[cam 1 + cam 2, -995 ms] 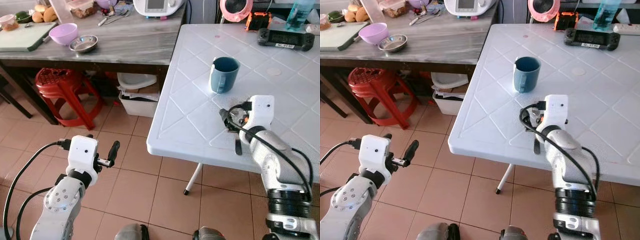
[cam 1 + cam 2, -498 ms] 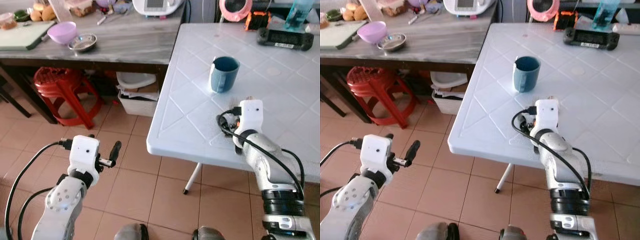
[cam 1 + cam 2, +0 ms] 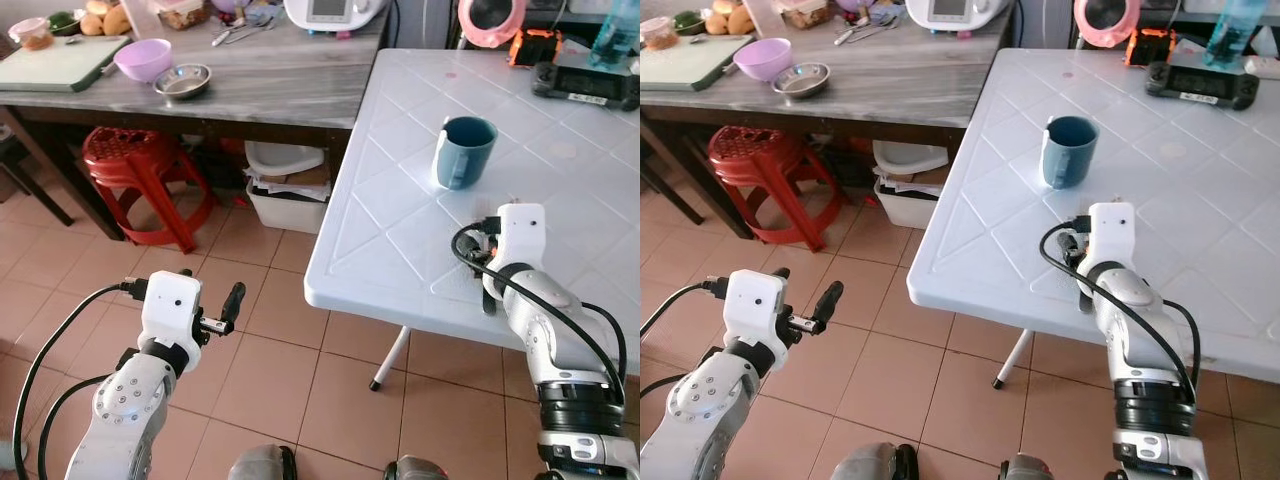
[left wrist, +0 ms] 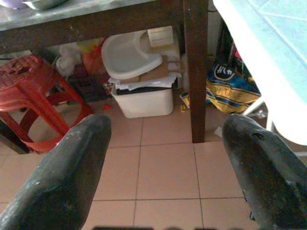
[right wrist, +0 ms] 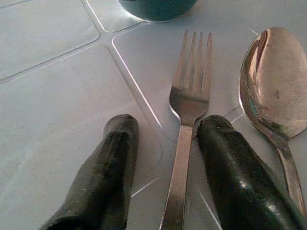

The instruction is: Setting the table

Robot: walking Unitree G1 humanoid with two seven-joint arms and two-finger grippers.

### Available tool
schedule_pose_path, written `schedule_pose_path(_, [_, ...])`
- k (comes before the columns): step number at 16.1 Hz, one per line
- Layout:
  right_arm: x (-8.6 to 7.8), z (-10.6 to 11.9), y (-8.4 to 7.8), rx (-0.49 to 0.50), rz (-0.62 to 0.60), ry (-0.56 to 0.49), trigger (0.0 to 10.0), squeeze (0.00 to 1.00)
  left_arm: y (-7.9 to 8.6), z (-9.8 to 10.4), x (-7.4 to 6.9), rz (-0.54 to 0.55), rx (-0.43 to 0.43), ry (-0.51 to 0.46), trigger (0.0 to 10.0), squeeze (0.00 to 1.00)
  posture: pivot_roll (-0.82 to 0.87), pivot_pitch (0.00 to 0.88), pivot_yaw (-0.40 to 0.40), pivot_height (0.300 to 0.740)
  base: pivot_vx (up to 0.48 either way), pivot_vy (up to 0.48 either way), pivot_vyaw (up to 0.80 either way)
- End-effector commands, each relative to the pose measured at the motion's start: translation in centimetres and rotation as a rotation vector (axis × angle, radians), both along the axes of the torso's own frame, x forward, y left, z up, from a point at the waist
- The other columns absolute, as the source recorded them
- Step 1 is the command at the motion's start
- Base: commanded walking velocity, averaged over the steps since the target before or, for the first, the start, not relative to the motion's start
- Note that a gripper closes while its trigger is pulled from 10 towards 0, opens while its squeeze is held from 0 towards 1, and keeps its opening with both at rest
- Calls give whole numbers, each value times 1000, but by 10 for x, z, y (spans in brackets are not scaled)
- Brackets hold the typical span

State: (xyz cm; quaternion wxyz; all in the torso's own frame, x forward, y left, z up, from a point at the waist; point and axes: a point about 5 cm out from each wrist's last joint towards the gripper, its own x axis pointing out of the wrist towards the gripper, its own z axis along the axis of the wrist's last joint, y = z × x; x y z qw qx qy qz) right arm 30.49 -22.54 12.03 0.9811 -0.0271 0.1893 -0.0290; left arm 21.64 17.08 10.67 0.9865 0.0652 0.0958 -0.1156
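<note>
A steel fork [image 5: 189, 96] lies flat on the white table [image 3: 400, 230], with a steel spoon [image 5: 273, 81] beside it. My right gripper [image 5: 169, 123] rests low over the table near its front edge, open, its two black fingers [image 5: 110, 163] straddling the fork's handle. Just beyond the fork's tines stands a blue mug [image 3: 463, 150]. In the head views the right gripper [image 3: 488, 300] points down at the table below the mug. My left gripper [image 3: 232, 300] hangs open over the tiled floor, left of the table, holding nothing.
A grey counter [image 3: 270, 80] to the left carries a purple bowl [image 3: 143, 58] and a steel bowl [image 3: 182, 80]. Under it stand a red stool [image 3: 135, 160] and a white bin [image 3: 285, 200]. A black handheld console [image 3: 585, 85] lies at the table's far side.
The camera has shifted a little. My right wrist has turned and drawn in slightly over the table's front part. The left arm has held still.
</note>
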Motion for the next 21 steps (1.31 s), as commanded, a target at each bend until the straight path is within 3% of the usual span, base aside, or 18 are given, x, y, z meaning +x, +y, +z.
schedule_pose_path(1, [-15,-31,-4,20,-46,153,0,0,2,1,-1,3,2,2,10000,0,44,80,105,740,0,0,0])
schedule_pose_path(11, [-35,-43,-6,47,-146,176,0,0,-2,-1,8,-7,-4,-8,10000,0,25,53,99,740,0,0,0])
schedule_pose_path(16, [-45,-41,11,164,-249,120,0,0,-6,-4,24,-7,-11,-41,10000,0,-3,0,74,740,0,0,0])
schedule_pose_path(21, [-47,-34,23,126,-257,46,0,0,-6,-8,42,60,-17,-79,10000,0,-35,0,64,740,0,0,0])
